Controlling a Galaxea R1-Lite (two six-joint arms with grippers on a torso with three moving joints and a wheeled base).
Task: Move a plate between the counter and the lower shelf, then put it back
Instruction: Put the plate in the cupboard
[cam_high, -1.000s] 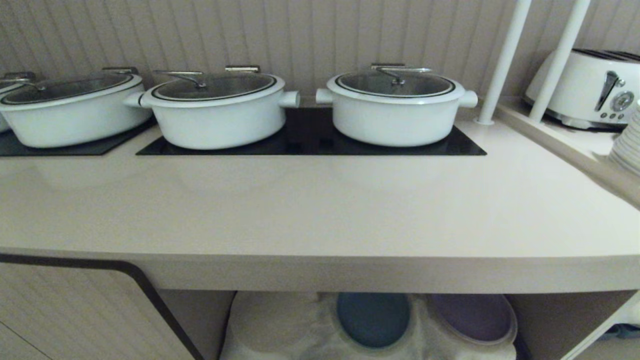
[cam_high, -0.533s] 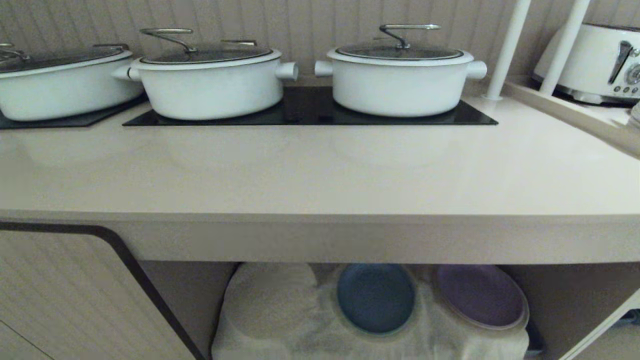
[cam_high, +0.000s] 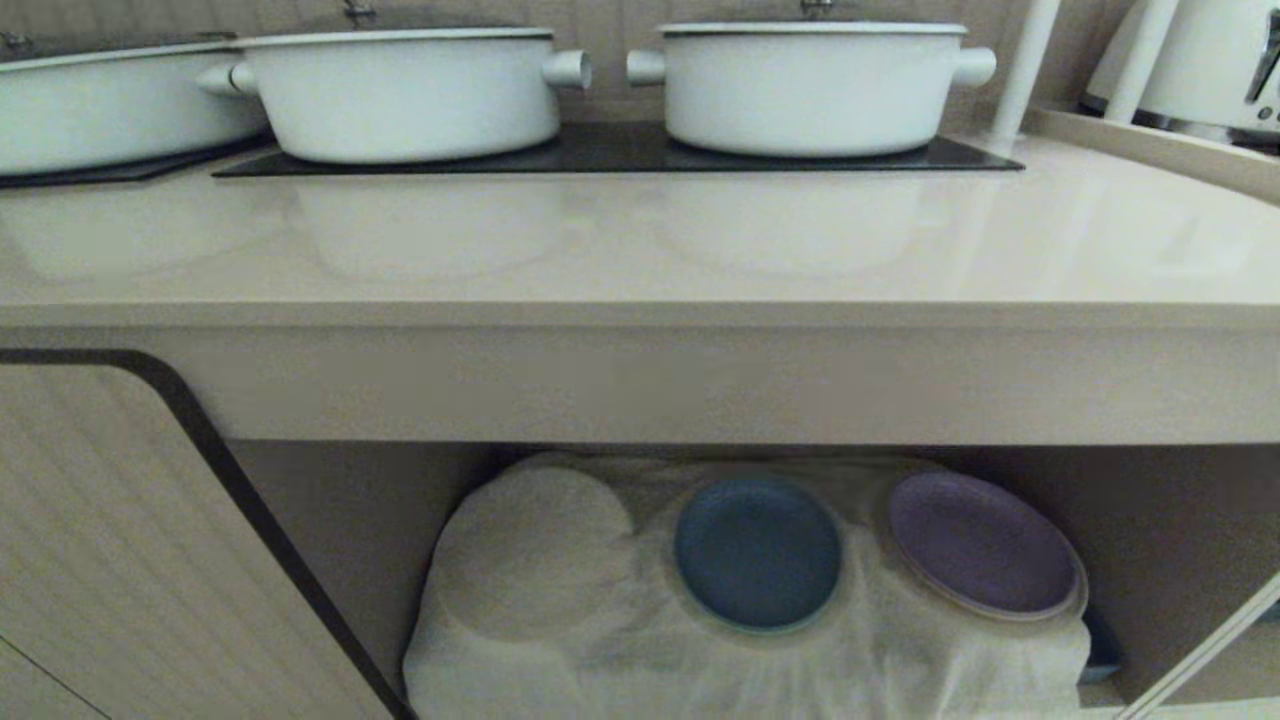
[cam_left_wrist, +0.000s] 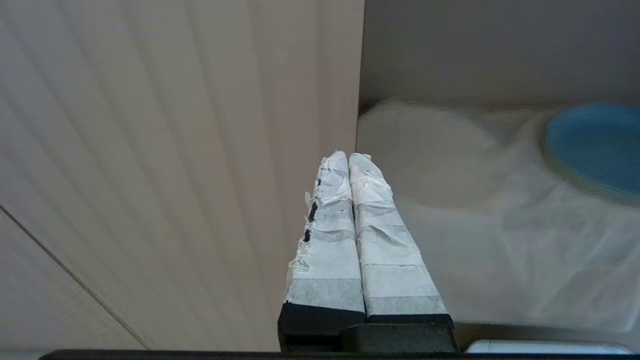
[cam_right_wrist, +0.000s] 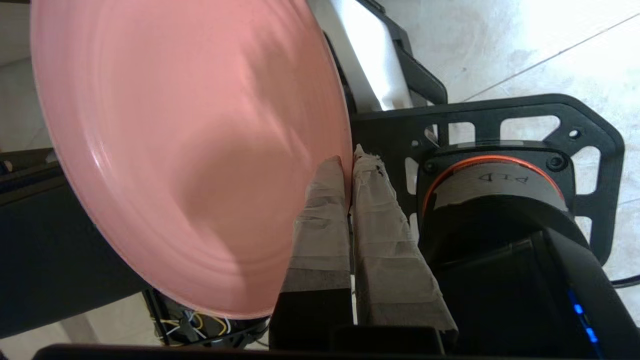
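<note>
The pink plate fills much of the right wrist view, held by its rim with my right gripper shut on it, above the robot's own base and the tiled floor. Neither arm shows in the head view. The beige counter runs across the head view with its thick front edge. Beneath it opens the lower shelf, its floor draped in a wrinkled white cloth. My left gripper is shut on nothing, parked in front of the ribbed cabinet panel beside the shelf.
A blue plate and a purple plate lie on the cloth; a round bulge sits under it at the left. White lidded pots stand on black panels at the counter's back. A toaster is at the far right.
The head view has sunk: the counter and pots have slid up the picture, and more of the lower shelf with its two plates shows. The arms have kept still.
</note>
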